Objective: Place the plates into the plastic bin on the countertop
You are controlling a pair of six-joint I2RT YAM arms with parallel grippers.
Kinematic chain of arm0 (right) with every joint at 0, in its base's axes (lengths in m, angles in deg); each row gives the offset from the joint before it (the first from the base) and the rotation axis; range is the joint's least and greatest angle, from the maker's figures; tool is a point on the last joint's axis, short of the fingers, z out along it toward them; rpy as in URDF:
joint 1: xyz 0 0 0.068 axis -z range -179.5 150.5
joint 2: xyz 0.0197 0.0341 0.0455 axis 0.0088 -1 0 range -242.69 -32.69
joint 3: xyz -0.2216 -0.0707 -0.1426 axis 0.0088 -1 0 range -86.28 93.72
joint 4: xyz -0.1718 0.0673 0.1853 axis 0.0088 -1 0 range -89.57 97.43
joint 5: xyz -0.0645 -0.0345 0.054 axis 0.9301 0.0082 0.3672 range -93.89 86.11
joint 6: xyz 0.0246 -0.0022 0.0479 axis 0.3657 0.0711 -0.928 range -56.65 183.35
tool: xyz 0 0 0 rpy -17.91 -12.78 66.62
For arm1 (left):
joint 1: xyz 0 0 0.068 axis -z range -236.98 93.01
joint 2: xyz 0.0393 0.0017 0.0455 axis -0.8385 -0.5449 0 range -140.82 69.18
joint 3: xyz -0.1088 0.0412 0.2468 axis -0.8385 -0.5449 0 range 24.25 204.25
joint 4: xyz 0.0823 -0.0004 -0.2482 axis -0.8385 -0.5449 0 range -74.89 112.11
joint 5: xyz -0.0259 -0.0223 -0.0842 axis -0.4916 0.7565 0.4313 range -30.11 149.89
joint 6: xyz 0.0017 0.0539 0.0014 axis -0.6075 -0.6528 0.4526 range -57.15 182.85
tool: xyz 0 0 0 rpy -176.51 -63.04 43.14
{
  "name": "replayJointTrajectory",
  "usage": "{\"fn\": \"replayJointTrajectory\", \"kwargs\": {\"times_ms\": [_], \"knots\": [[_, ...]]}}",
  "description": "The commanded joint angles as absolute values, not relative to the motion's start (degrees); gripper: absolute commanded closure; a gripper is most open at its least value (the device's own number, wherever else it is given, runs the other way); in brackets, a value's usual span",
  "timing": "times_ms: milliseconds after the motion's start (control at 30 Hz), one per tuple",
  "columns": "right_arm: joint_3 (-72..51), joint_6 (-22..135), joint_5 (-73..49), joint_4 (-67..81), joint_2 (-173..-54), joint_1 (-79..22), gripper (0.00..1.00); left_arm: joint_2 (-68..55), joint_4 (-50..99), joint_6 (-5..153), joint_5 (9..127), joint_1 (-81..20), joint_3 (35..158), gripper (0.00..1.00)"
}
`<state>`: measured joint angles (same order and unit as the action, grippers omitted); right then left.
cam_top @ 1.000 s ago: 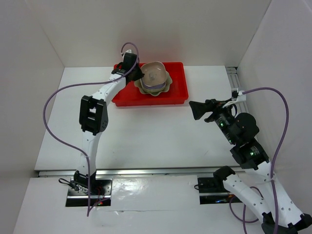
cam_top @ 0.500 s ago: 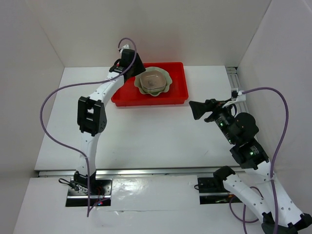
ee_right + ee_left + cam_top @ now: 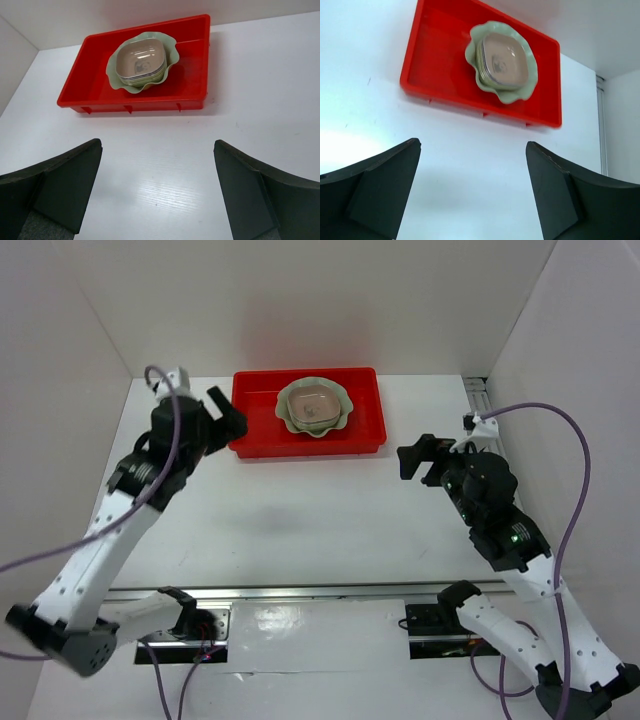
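Across the white desk [image 3: 300, 510], the left claw [image 3: 472, 145] and right claw [image 3: 157, 144] both gape empty, facing the red bin [image 3: 255, 420] holding the stacked plates [image 3: 315, 407], the left having drawn back from the bin's corner.

Bright red bin [image 3: 256, 418], pale-green scalloped plate [image 3: 342, 420], tan-pink dish [image 3: 315, 407], white countertop [image 3: 300, 510]

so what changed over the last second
The left arm drew back from the left end of the plastic bin toward the near left of the countertop, jaws open and empty. The right arm shifted only slightly, jaws open. The top plate came to rest on the stack in the plastic bin, which did not move.
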<state>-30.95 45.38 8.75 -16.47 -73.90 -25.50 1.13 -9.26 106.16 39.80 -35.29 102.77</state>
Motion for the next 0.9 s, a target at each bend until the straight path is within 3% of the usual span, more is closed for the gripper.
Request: {"fn": "replayJointTrajectory", "kwargs": {"times_ms": [0, 200, 433, 867], "knots": [[-29.2, 46.7, 12.5, -18.1, -70.4, -25.9, 0.00, 10.3, -15.3, 107.1, 36.2, -31.8, 95.4, 0.00], [-29.8, 45.5, 14.7, -20.9, -68.3, -26.6, 0.00, 28.2, -28.1, 103.7, 35.6, -29.7, 92.3, 0.00], [-30.0, 45.5, 18.1, -23.7, -64.8, -27.1, 0.00, 39.5, -40.9, 100.6, 33.5, -29.7, 92.9, 0.00], [-29.3, 44.4, 22.2, -25.6, -64.2, -27.6, 0.00, 43.8, -45.5, 99.5, 34.2, -29.7, 95.1, 0.00]]}}
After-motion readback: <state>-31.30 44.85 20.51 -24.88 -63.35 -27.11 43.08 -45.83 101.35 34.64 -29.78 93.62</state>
